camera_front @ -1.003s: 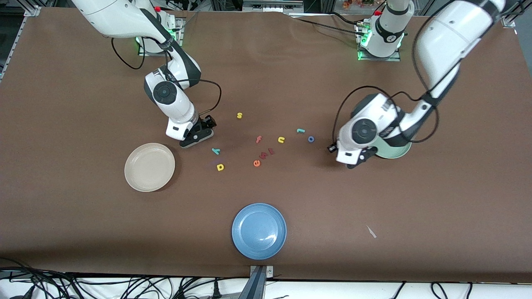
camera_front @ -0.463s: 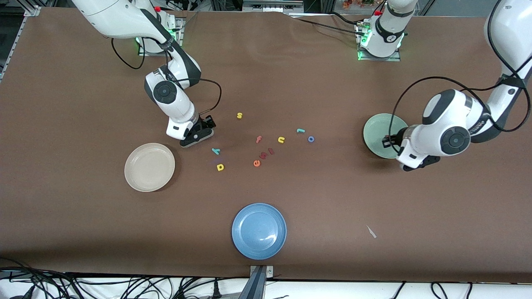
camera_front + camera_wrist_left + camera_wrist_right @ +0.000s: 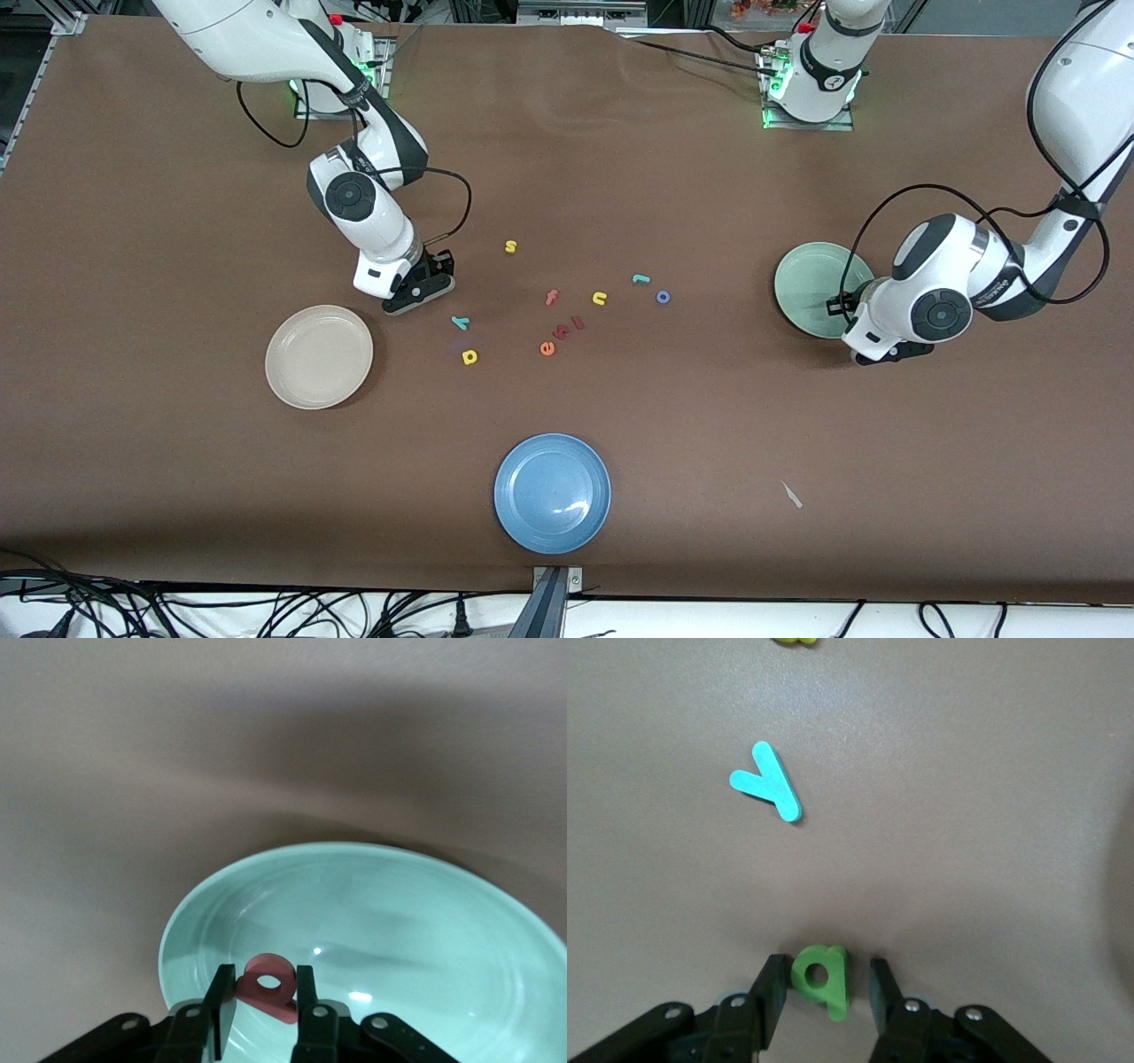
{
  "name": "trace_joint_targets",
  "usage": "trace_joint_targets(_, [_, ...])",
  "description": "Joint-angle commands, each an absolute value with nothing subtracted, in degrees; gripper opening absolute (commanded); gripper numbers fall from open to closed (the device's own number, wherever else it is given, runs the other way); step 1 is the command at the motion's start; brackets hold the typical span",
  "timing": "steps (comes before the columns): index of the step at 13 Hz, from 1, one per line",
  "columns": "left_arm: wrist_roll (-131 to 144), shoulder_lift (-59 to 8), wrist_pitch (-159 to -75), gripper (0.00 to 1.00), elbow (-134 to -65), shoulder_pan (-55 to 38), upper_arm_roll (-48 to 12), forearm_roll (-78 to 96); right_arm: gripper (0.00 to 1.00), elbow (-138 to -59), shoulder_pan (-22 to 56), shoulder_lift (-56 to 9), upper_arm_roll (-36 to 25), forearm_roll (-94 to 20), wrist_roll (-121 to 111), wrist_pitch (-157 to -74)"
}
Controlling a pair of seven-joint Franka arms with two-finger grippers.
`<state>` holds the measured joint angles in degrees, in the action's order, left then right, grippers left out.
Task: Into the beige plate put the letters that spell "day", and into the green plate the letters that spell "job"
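Green plate [image 3: 797, 283] sits at about three o'clock on the bench [image 3: 177, 487], reading the front view as the dial, toward the left arm's end. The left pincer [image 3: 265, 979] is low over the plate's right-hand part, toward the left arm. Its fingers stand narrowly apart with the pinkish-red b [image 3: 268, 979] between them. As far as the left wrist view lets me judge, both fingers press on the letter, which is inside the plate's edge.

The light-teal j [image 3: 640, 279] and the blue o [image 3: 663, 297] lie on the bench just beside each other, at about two o'clock from the bench's middle.

The beige plate [image 3: 319, 357] lies at about nine o'clock, toward the right arm's end, and holds nothing. The right pincer [image 3: 827, 970] is down at the bench, at about one o'clock from that plate. Its fingers straddle the olive-green d [image 3: 822, 981], which lies flat, with a gap showing on each side, so it has no grip on the letter. The teal y [image 3: 460, 322] lies at about four o'clock from this pincer, and the yellow a [image 3: 469, 357] is nearer the front camera than the y.

The yellow s [image 3: 510, 246], pink f [image 3: 551, 298], yellow n [image 3: 600, 299] and orange-red e [image 3: 547, 349] are scattered near the bench's middle. The blue plate [image 3: 552, 493] sits at six o'clock.
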<state>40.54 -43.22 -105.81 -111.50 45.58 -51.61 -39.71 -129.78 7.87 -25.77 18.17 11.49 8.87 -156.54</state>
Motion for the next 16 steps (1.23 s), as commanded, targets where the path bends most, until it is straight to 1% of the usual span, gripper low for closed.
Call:
trace_joint_targets(1, [39.8,-42.5,-105.8,0.99,-111.4,45.1,-51.9,-40.6,0.33,-130.5,7.7,-25.8,18.5,12.7,10.1,-157.8])
trace_joint_targets(2, [40.5,-42.2,-105.6,0.99,-111.1,44.7,-52.3,-40.1,0.27,-130.5,7.7,-25.8,18.5,12.6,10.0,-157.8])
trace_joint_targets(3, [41.2,-41.8,-105.4,1.00,-110.7,44.4,-54.0,-38.1,0.20,-130.5,7.7,-25.5,18.5,12.7,9.9,-157.6])
trace_joint_targets(5, [48.1,-41.4,-105.6,1.00,-110.1,43.9,-57.8,-31.4,0.19,-130.4,7.6,-23.4,18.5,12.7,9.1,-156.5])
trace_joint_targets(6, [54.1,-41.5,-105.9,1.00,-109.8,42.3,-60.3,-31.1,0.19,-129.9,7.6,-21.3,18.2,12.6,8.6,-153.0])
trace_joint_targets(8, [65.9,-41.7,-106.4,1.00,-107.8,35.8,-60.7,-30.5,0.19,-127.5,6.6,-17.7,17.9,12.5,5.1,-144.4])
trace_joint_targets(9, [70.6,-41.9,-108.1,1.00,-107.5,32.8,-60.6,-30.5,0.19,-125.7,4.9,-16.2,17.7,12.4,1.6,-140.4])
trace_joint_targets(10, [74.7,-42.2,-110.5,1.00,-107.7,30.4,-60.5,-30.4,0.19,-124.2,3.0,-15.0,17.4,12.1,-2.8,-137.1])
trace_joint_targets(11, [77.8,-42.4,-112.9,1.00,-108.0,28.1,-60.0,-30.3,0.20,-123.3,1.4,-13.9,16.4,12.0,-7.6,-135.9])
trace_joint_targets(13, [82.9,-42.8,-117.9,1.00,-108.5,23.4,-57.8,-30.5,0.21,-122.9,0.5,-12.9,13.2,11.8,-14.6,-136.4])
trace_joint_targets(16, [85.8,-42.8,-125.7,0.99,-108.5,13.2,-49.3,-30.5,0.22,-121.4,-0.4,-14.2,11.0,11.8,-17.8,-139.6])
